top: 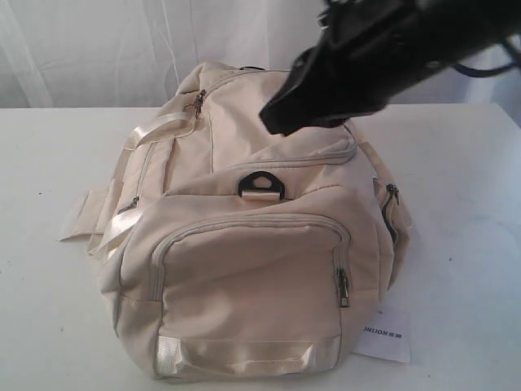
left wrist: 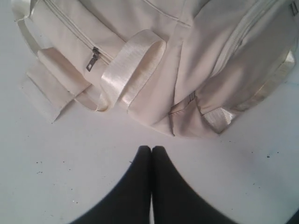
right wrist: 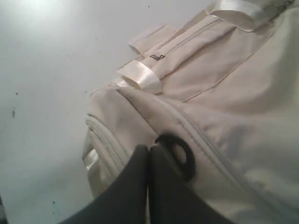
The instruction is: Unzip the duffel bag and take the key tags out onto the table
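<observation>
The cream duffel bag [top: 244,261] lies zipped shut in the middle of the white table [top: 49,163]. No key tags show. My right gripper [top: 269,120] hangs shut above the bag's top; in the right wrist view its closed tips [right wrist: 149,148] sit just beside a black D-ring [right wrist: 180,151] and hold nothing. The exterior view does not show my left gripper. In the left wrist view it [left wrist: 151,148] is shut and empty over bare table [left wrist: 56,177], a short way from the bag's side [left wrist: 187,56] and a shiny strap [left wrist: 135,65].
Dark zip pulls hang at the front pocket [top: 343,287], the right end pocket [top: 391,194], the top left [top: 199,103] and a side pocket [left wrist: 93,59]. A white printed label [top: 383,336] lies on the table by the bag's front right corner.
</observation>
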